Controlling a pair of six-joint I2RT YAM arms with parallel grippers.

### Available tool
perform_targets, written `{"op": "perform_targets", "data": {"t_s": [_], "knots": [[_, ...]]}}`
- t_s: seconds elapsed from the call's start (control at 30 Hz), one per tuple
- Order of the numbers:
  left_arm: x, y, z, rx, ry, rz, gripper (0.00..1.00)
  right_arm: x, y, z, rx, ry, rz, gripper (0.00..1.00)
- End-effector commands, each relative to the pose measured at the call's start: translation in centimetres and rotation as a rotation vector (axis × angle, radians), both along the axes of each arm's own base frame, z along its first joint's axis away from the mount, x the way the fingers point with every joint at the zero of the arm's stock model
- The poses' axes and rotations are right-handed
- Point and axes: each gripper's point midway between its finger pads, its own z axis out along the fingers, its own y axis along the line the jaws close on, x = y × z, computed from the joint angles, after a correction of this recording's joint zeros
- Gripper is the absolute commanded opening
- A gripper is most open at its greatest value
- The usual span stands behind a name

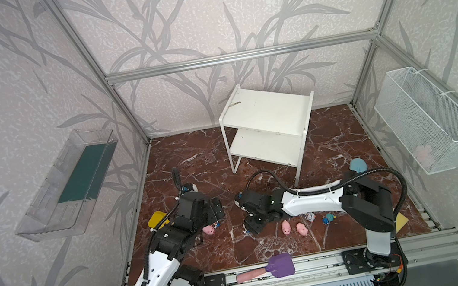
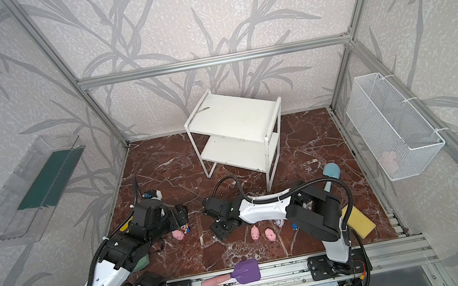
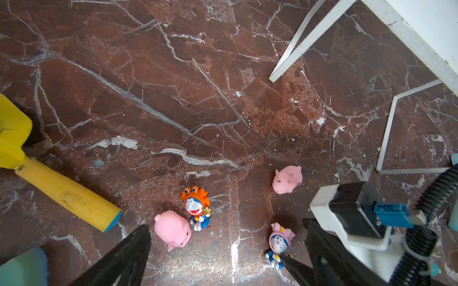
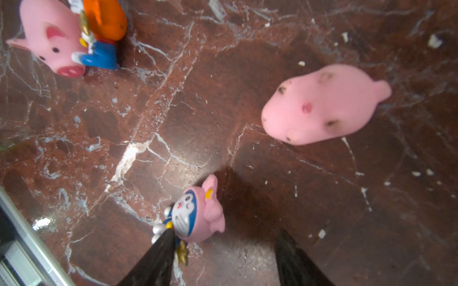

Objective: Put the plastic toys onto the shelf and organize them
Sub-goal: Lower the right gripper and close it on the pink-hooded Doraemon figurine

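1. Jaws wide apart on left gripper point(image 3: 224, 227), nothing held.
2. Jaws parted on right gripper point(image 4: 226, 231), one fingertip point(image 4: 163, 245) touching pink-hatted figurine point(image 4: 198, 218).
3. Plastic toys point(image 1: 286, 228) scattered on marble floor point(image 1: 192, 156) in front of shelf point(image 1: 266, 108).

Four pink pigs point(image 1: 208, 230) point(image 1: 286, 228) point(image 1: 301, 228) point(image 3: 287, 179) are lying about, four cartoon figurines point(image 3: 195, 206) point(image 3: 278, 244) point(image 1: 309, 216) point(image 1: 328, 218) are sitting among them, three toy shovels point(image 1: 157, 220) point(image 1: 278, 265) point(image 1: 357, 166) and two sponges point(image 1: 401, 223) point(image 2: 140, 262) are lying around, one shelf point(image 1: 266, 108) is standing, and one wire basket point(image 1: 427, 121) and one clear tray point(image 1: 51, 210) are hanging
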Motion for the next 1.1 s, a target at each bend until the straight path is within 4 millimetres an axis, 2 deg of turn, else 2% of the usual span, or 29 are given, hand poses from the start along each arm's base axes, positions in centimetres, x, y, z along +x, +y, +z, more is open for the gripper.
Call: {"op": "perform_targets", "data": {"t_s": [0.0,0.17,0.37,0.67,0.77,0.9,1.07], "knots": [[0.0,0.2,-0.3,0.0,0.004,0.018,0.99,-0.6,0.4,1.4,0.076,0.022,-0.019,0.65],[0.0,0.2,-0.4,0.003,0.005,0.016,0.99,-1.6,1.2,1.0,0.115,0.041,-0.029,0.64],[0.0,0.1,-0.3,0.0,0.003,0.014,0.99,-2.2,2.7,0.2,0.131,0.06,-0.033,0.56],[0.0,0.1,-0.3,-0.004,-0.004,0.015,0.99,-2.4,4.4,0.8,0.174,0.047,0.006,0.59],[0.0,0.1,-0.4,0.001,0.004,0.014,0.99,-2.2,4.0,0.9,0.154,0.041,-0.013,0.6],[0.0,0.1,-0.2,-0.004,-0.005,0.014,0.99,-2.3,2.9,0.0,0.111,0.042,-0.062,0.59],[0.1,0.1,-0.3,0.001,-0.002,0.013,0.99,-3.0,2.8,-0.8,0.07,0.037,-0.074,0.5]]}}
